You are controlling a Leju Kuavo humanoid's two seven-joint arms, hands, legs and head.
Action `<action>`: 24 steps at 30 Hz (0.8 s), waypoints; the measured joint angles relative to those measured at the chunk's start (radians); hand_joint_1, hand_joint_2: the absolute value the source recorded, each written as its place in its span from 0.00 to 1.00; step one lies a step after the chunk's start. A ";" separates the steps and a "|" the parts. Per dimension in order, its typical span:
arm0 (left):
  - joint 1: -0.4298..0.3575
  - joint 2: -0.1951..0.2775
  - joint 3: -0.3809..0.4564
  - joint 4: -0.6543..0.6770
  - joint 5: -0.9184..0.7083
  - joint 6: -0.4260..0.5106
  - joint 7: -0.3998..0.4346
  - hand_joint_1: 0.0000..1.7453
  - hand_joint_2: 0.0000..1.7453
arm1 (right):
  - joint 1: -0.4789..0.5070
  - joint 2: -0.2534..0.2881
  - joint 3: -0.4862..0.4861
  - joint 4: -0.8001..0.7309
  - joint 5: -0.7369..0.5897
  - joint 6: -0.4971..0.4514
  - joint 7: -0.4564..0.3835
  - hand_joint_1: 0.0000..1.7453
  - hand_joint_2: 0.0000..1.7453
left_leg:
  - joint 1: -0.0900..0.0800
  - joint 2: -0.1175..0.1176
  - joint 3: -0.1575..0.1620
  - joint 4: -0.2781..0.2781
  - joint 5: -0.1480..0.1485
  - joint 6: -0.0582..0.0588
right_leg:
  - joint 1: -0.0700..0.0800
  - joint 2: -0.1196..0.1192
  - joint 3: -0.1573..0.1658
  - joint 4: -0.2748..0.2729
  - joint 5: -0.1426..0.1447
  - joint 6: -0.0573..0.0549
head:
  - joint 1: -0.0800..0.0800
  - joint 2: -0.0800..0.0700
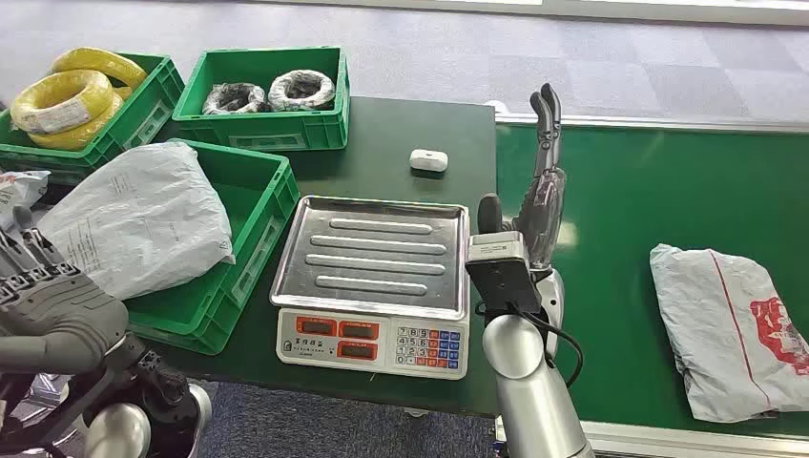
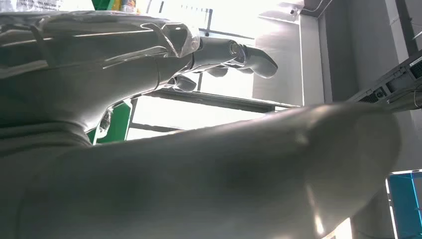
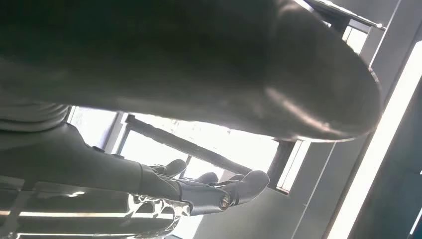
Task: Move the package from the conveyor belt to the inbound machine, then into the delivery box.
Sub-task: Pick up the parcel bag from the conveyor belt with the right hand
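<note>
A grey package with red print [image 1: 730,329] lies flat on the green conveyor belt [image 1: 649,191] at the right. A second grey package [image 1: 143,215] rests in the near green crate [image 1: 258,239] at the left, leaning over its left rim. Between them stands the scale with its steel tray [image 1: 372,253], nothing on it. My right hand [image 1: 544,186] is raised over the seam between table and belt, fingers stretched straight, holding nothing; the right wrist view shows its fingers [image 3: 219,191] extended. My left hand [image 1: 52,305] is raised beside the crate's near left corner, fingers [image 2: 234,52] extended, nothing in it.
On the dark table behind the scale lies a small white case [image 1: 428,159]. Two more green crates stand at the back left, one with yellow cable coils [image 1: 67,100], one with black and white coils [image 1: 272,93]. The belt's metal edge [image 1: 668,122] runs along its far side.
</note>
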 joint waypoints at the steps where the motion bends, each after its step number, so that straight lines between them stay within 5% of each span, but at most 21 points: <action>1: 0.000 0.000 0.000 0.000 0.000 0.000 0.000 0.00 0.00 | -0.001 0.000 0.000 0.001 0.004 0.000 0.002 0.00 0.00 | 0.000 0.000 0.000 0.000 0.000 0.000 | 0.000 0.000 0.000 0.000 0.000 0.000 | 0.000 0.000; 8: 0.004 0.000 0.001 0.000 0.000 -0.003 0.000 0.00 0.00 | -0.013 0.000 0.000 0.008 0.038 -0.005 0.027 0.00 0.00 | 0.000 0.000 0.000 0.000 0.000 0.000 | 0.000 0.000 0.000 0.000 0.000 0.000 | 0.000 0.000; 16: 0.025 0.000 0.002 -0.001 0.018 -0.022 0.000 0.00 0.00 | -0.160 -0.066 -0.095 0.155 0.475 -0.056 0.350 0.00 0.00 | 0.000 0.000 0.000 0.001 0.001 0.001 | -0.001 0.000 0.001 0.000 0.001 0.001 | 0.000 0.000; 24: 0.041 0.000 0.005 -0.002 0.031 -0.033 0.000 0.00 0.00 | -0.285 -0.150 -0.211 0.358 0.605 -0.065 0.414 0.00 0.00 | -0.001 -0.001 0.000 0.001 0.001 0.001 | -0.001 0.000 0.000 0.000 0.002 0.002 | 0.000 0.000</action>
